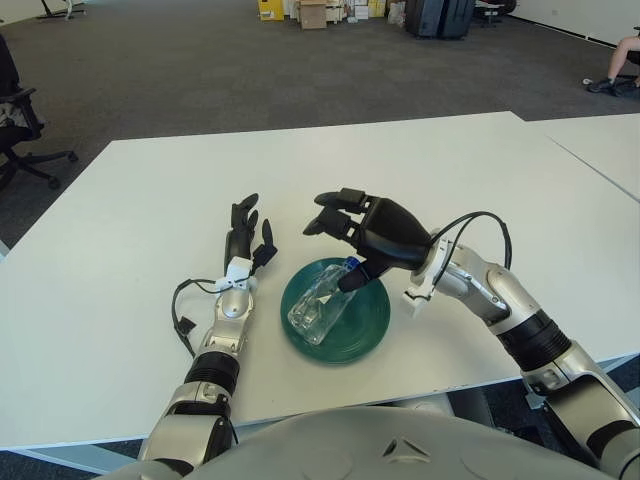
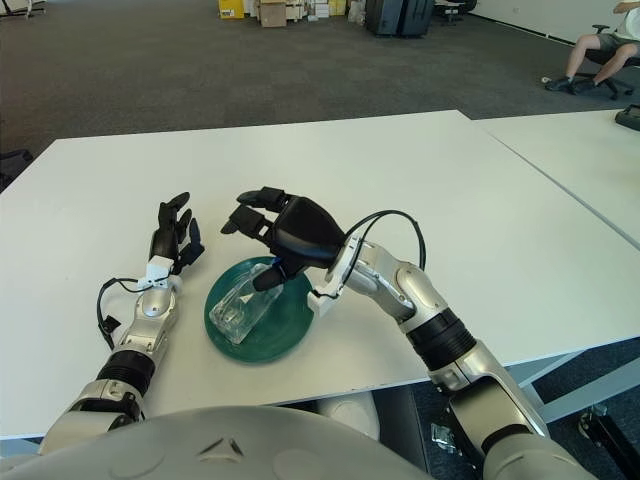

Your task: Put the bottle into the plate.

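Two head-mounted eyes look down at one table (image 1: 150,200).

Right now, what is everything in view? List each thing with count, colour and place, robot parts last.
bottle: one, clear with a blue cap, lying in the plate.
plate: one, dark green, on the near middle of the table.
table: one, white, under everything; a second white one adjoins at right.
boxes: several, brown and yellow, far across the grey carpet.
left hand: one, black, fingers spread, left of the plate.
right hand: one, black, open, above the plate's far rim, holding nothing.
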You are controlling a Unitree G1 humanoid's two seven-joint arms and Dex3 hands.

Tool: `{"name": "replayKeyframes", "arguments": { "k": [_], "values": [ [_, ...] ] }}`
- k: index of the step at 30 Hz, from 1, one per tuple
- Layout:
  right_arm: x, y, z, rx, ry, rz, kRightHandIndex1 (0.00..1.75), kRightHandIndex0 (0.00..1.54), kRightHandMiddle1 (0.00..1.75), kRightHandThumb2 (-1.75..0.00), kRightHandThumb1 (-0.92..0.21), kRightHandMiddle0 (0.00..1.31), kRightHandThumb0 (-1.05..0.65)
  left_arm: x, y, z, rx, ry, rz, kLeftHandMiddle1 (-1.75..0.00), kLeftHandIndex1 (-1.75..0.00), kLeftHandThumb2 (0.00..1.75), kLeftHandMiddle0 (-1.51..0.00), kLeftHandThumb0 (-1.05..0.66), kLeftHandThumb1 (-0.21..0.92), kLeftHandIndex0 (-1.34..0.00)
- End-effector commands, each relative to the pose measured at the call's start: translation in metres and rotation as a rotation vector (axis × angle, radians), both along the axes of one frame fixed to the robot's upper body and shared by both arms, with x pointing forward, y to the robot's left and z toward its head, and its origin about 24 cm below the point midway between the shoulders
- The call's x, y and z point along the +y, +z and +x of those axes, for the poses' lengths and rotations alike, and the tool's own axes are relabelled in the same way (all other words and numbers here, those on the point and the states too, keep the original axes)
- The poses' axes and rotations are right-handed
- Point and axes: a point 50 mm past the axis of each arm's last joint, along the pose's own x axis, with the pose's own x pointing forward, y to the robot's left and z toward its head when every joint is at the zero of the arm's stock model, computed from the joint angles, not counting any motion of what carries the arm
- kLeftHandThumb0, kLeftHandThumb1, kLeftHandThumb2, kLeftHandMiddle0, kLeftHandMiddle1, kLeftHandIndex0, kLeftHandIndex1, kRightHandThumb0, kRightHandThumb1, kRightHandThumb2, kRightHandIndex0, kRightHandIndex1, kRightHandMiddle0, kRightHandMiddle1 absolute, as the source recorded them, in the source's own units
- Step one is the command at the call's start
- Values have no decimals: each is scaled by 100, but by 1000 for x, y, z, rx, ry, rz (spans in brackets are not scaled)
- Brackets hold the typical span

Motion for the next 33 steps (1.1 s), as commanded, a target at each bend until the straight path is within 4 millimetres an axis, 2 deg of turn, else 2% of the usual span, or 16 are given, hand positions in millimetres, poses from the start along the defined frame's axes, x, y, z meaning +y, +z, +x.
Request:
{"name": "replayKeyframes", "arguments": {
  "k": [1,8,14,19,24,29,31,33],
  "values": [
    [-5,20,18,32,-37,145,20,49,106,-71,-92,3,-85,5,1,3,5,4,10,0,-85,92,-39,-72,92,0],
    [-17,39,33,124,-66,457,30,56,108,-66,-92,8,-82,3,2,2,-1,17,3,0,-81,94,-35,-76,92,0],
    [-25,53,44,258,-78,667,44,52,110,-64,-92,12,-78,2,3,2,-3,29,8,0,-81,92,-35,-77,92,0],
    [-36,50,50,397,-114,833,52,47,111,-59,-92,18,-72,1,4,3,-5,36,3,-1,-81,89,-36,-77,92,0],
    [-43,46,52,475,-125,911,62,43,117,-52,-92,23,-66,1,5,3,-4,37,2,-1,-80,88,-37,-77,92,0],
    [-52,33,58,589,-158,1027,66,41,118,-47,-91,21,-60,1,6,3,-5,38,1,-1,-80,87,-38,-77,92,0],
    [-54,30,61,614,-169,1060,67,40,118,-48,-89,20,-57,0,6,3,-7,37,1,-1,-80,87,-38,-76,92,0],
    [-54,27,62,626,-188,1106,69,40,121,-58,-83,20,-53,0,7,2,-9,38,0,-1,-80,86,-38,-76,92,0]
  ]
}}
